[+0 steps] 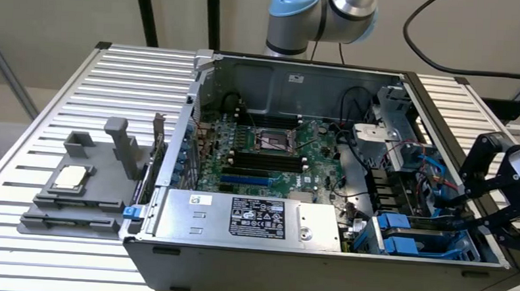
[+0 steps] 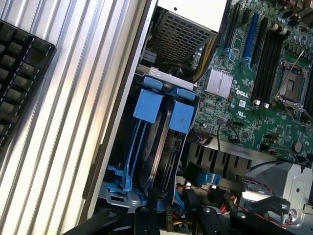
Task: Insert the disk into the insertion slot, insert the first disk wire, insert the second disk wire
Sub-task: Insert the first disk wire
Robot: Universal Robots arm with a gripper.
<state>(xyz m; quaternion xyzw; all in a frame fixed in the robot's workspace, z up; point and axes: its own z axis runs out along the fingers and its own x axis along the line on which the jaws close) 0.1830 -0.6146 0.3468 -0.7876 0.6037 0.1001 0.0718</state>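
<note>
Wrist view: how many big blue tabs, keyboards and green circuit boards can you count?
Big blue tabs: 2
Keyboard: 1
Green circuit board: 1
Total: 4

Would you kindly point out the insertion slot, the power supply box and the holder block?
insertion slot (image 2: pixel 147 105): wrist view, on a blue latch tab.
power supply box (image 1: pixel 259 218): exterior view, on its printed label.
holder block (image 1: pixel 78 206): exterior view, on its grey base.
</note>
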